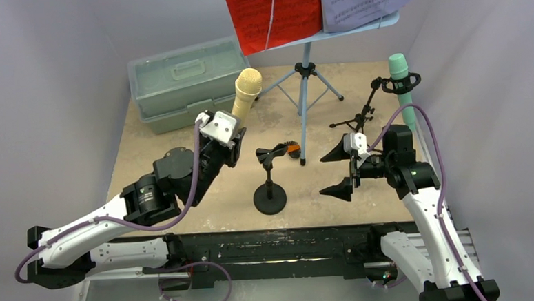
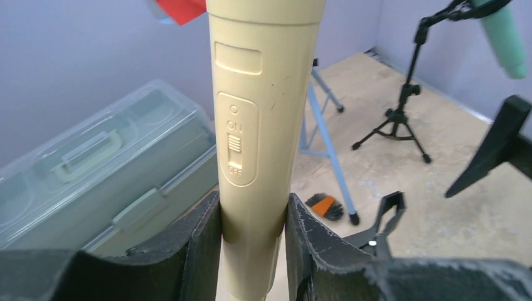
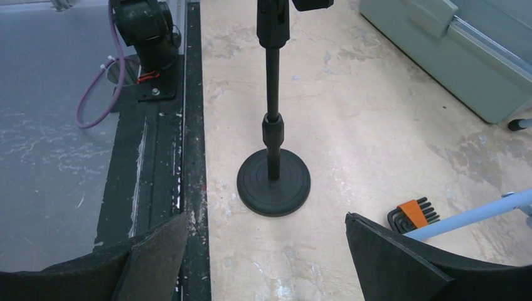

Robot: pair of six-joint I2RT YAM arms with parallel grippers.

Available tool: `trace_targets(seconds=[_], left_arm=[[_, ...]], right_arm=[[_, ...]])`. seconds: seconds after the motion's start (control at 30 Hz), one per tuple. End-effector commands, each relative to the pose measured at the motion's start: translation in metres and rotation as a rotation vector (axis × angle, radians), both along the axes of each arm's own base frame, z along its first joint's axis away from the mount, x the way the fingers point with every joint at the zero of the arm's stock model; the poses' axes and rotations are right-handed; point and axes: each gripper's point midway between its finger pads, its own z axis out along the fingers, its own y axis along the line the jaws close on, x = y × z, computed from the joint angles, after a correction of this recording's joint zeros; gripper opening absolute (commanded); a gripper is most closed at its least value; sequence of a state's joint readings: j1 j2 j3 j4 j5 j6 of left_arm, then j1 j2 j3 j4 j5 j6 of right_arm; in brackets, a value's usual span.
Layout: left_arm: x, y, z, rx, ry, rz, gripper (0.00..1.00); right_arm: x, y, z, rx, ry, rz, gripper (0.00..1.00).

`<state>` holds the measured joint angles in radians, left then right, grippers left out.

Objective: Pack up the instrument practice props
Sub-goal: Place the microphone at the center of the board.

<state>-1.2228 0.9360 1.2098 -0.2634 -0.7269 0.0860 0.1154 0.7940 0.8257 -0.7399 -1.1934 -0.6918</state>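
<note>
With the left fingers (image 2: pixel 194 251) clamped low on the tan mic (image 1: pixel 247 89), upright at 11 o'clock beside the shut case (image 1: pixel 185 82), carry it slowly and untilted, since the right fingers (image 3: pixel 389 257), wide apart near the round-base holder (image 1: pixel 270 192), must probably lift the lid.

Tbl (image 1: pixel 308 190): case (image 1: pixel 185 82), round-base holder (image 1: pixel 270 195), tripod holder (image 1: pixel 362 114), rack (image 1: pixel 305 72), hex keys (image 1: pixel 292 149).

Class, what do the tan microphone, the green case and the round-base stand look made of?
Tan microphone: probably matte plastic, with a moulded switch panel. Green case: translucent plastic, see-through lid. Round-base stand: matte black, plastic or metal unclear.
</note>
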Motion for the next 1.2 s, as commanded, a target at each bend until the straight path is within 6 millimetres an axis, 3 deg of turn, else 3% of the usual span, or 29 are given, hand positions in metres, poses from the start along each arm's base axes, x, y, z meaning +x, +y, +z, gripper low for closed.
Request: trace_targets(seconds=[0.0, 0.43, 0.57, 0.73, 0.9, 1.17], left_arm=[[0.019, 0.033, -0.007, 0.053, -0.038, 0.187, 0.00], [0.074, 0.086, -0.059, 0.128, 0.034, 0.403, 0.00], [0.087, 0.116, -0.085, 0.172, 0.061, 0.512, 0.00], [0.103, 0.137, -0.119, 0.210, 0.125, 0.555, 0.00], [0.118, 0.144, -0.148, 0.253, 0.178, 0.544, 0.00], [0.151, 0.155, -0.212, 0.362, 0.318, 0.488, 0.00]], right_arm=[[0.004, -0.001, 0.000, -0.001, -0.008, -0.012, 0.99], [0.005, -0.002, -0.001, -0.007, -0.013, -0.020, 0.99], [0.005, -0.002, -0.001, -0.007, -0.014, -0.020, 0.99], [0.006, -0.002, -0.001, -0.008, -0.013, -0.022, 0.99], [0.005, -0.002, -0.001, -0.008, -0.015, -0.021, 0.99], [0.003, -0.002, 0.000, -0.010, -0.024, -0.018, 0.99]])
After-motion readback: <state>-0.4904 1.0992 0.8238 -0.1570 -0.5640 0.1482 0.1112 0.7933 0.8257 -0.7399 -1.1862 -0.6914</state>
